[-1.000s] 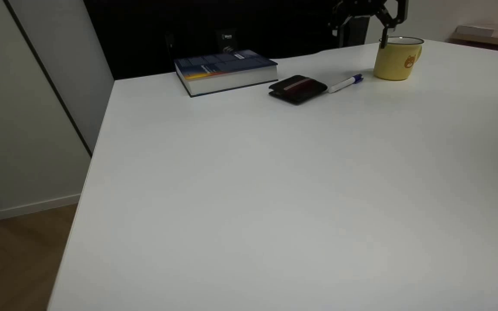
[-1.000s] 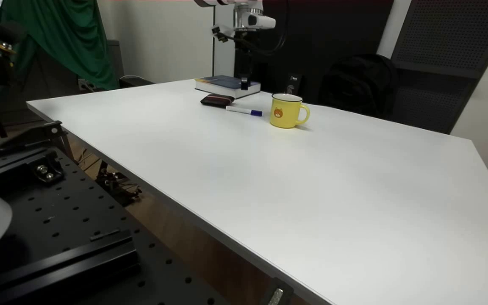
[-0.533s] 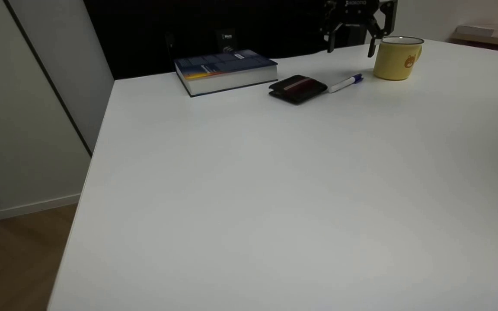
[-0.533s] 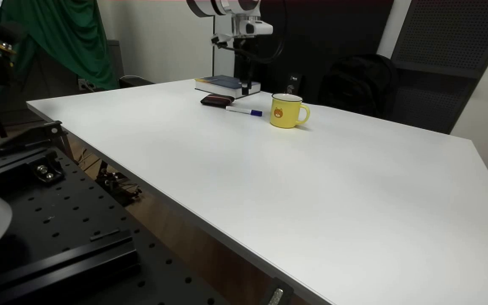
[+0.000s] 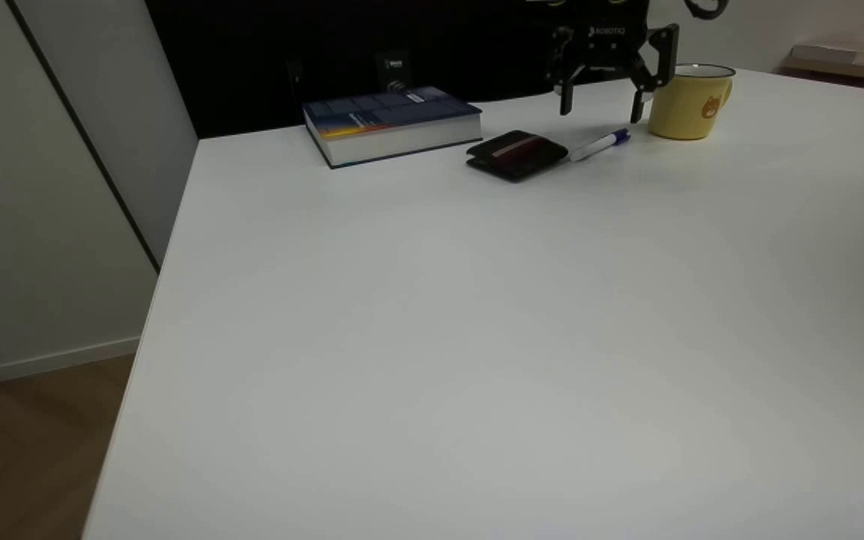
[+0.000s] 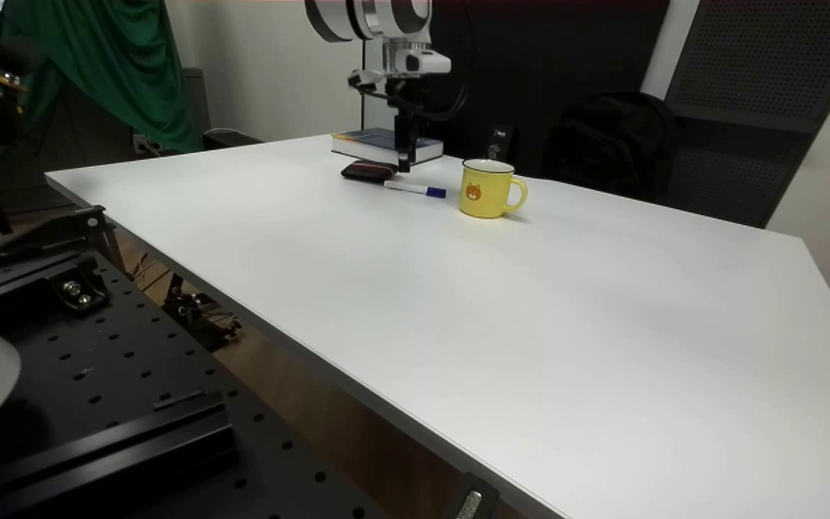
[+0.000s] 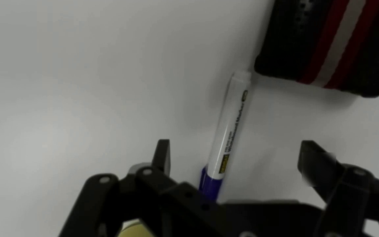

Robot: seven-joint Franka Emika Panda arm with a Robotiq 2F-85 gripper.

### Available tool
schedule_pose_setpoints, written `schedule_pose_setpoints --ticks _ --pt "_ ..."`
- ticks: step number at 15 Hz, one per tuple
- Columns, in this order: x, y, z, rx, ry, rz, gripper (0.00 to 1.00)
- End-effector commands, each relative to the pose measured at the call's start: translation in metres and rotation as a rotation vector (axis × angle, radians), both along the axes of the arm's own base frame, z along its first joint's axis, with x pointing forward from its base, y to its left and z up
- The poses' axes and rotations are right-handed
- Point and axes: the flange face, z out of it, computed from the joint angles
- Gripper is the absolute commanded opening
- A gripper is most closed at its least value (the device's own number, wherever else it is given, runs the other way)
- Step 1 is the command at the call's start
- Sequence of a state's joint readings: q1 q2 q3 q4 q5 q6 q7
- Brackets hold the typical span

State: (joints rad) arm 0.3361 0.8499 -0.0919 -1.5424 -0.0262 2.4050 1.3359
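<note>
"How is the gripper (image 5: 601, 116) standing?"

"Spread wide and pointing down; its two fingers (image 7: 162, 156) stand well apart above the table (image 5: 477, 337), with bare tabletop showing on either side of the marker (image 7: 227, 131) between them."

"So the marker is underneath?"

"Yes, below the gripper, in the gap between the fingers in the wrist view; its blue cap lies nearest the gripper's body, which partly hides it; its white end points out past the fingertips, just beside a corner of the wallet (image 7: 324, 42)."

"And the wallet?"

"Ahead of the fingertips in the wrist view, folded and flat on the table; it is black, with a pale stripe between two red ones."

"Anything else close by?"

"A yellow mug (image 6: 483, 191), upright near the gripper, on the marker's capped side; a thick blue book (image 5: 394, 124) lies farther from the gripper than the wallet does."
</note>
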Motion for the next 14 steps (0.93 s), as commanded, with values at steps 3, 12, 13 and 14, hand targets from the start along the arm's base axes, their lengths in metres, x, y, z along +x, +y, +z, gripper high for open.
schedule_pose_setpoints --ticks 3,12,13,14 --pt "0.004 0.008 -0.026 0.001 0.010 -0.031 1.00" --pt "0.004 0.009 -0.041 -0.004 -0.001 -0.056 1.00" --pt "0.004 0.010 -0.042 0.000 -0.012 -0.066 1.00" --pt "0.004 0.011 -0.044 0.005 -0.021 -0.070 1.00"
